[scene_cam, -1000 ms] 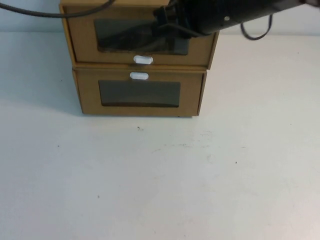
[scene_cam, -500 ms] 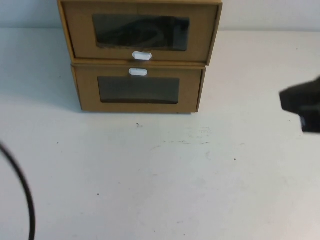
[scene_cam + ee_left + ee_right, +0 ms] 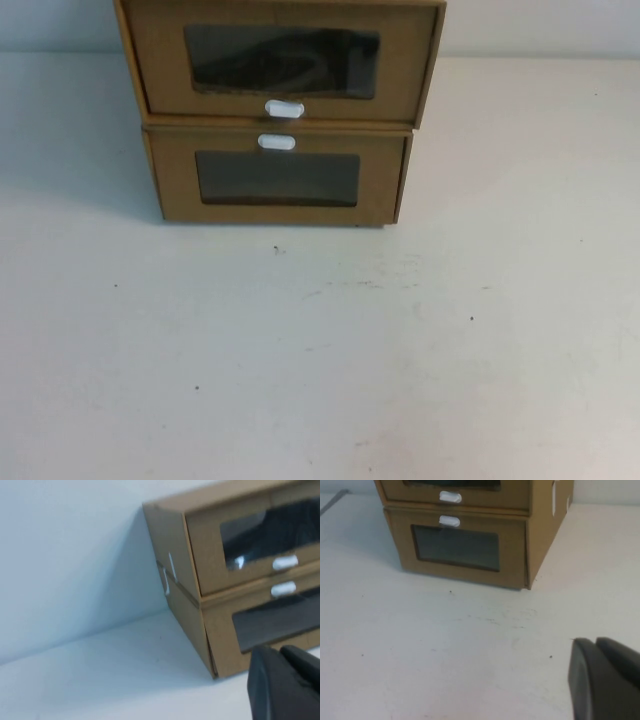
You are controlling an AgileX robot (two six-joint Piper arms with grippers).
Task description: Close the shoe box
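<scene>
The shoe box (image 3: 280, 60) is the upper of two stacked brown boxes at the table's far side, with a clear window and a white pull tab (image 3: 284, 108) below it. Its drawer front sits about flush with its shell, as the left wrist view (image 3: 250, 540) also shows. Neither gripper shows in the high view. My left gripper (image 3: 280, 652) is shut and empty, low over the table off the stack's left front corner. My right gripper (image 3: 596, 642) is shut and empty, above the table in front of the stack and to its right.
The twin brown box (image 3: 278, 180) lies under the shoe box, its white tab (image 3: 277, 142) above its window. The white table (image 3: 320, 350) spreads in front of the stack. A pale wall stands behind the boxes.
The right arm was at the shoe box's front one second ago, then drew back to the right edge and has now left the high view. The cable at the lower left is gone too.
</scene>
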